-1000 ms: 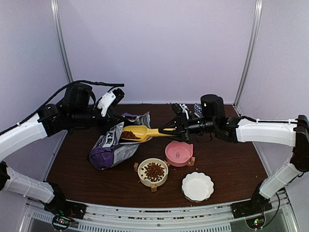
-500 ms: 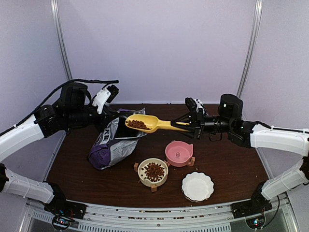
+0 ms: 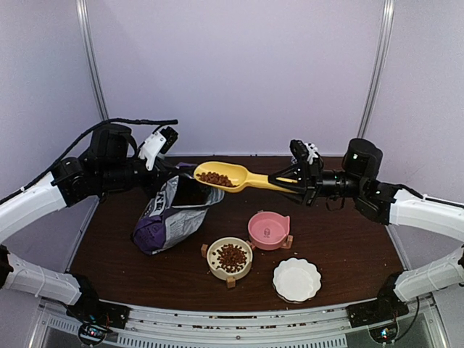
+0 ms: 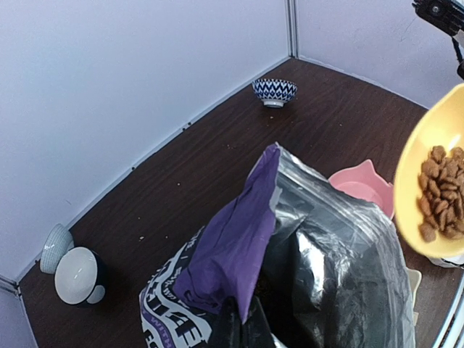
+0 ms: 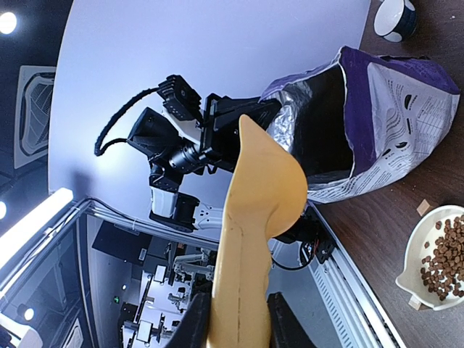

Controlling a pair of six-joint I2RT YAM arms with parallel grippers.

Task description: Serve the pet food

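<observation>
My right gripper point(image 3: 292, 181) is shut on the handle of a yellow scoop point(image 3: 226, 176) and holds it high above the table. Reddish-brown pet food point(image 3: 214, 177) lies in the scoop, and also shows in the left wrist view point(image 4: 441, 192). The scoop's underside shows in the middle of the right wrist view point(image 5: 250, 232). My left gripper point(image 3: 168, 187) is shut on the rim of the purple bag point(image 3: 170, 214), holding its mouth open point(image 4: 319, 275). A cream bowl point(image 3: 230, 259) at the front holds more kibble. A pink bowl point(image 3: 269, 230) stands empty beside it.
A white scalloped dish point(image 3: 296, 279) sits at the front right. A blue zigzag bowl point(image 4: 274, 91) stands by the back wall. A white cup point(image 4: 76, 275) and a ribbed grey cup point(image 4: 55, 247) stand at the back left.
My right gripper lifted the filled scoop out of the bag and drew it up and to the right. The left arm kept holding the bag.
</observation>
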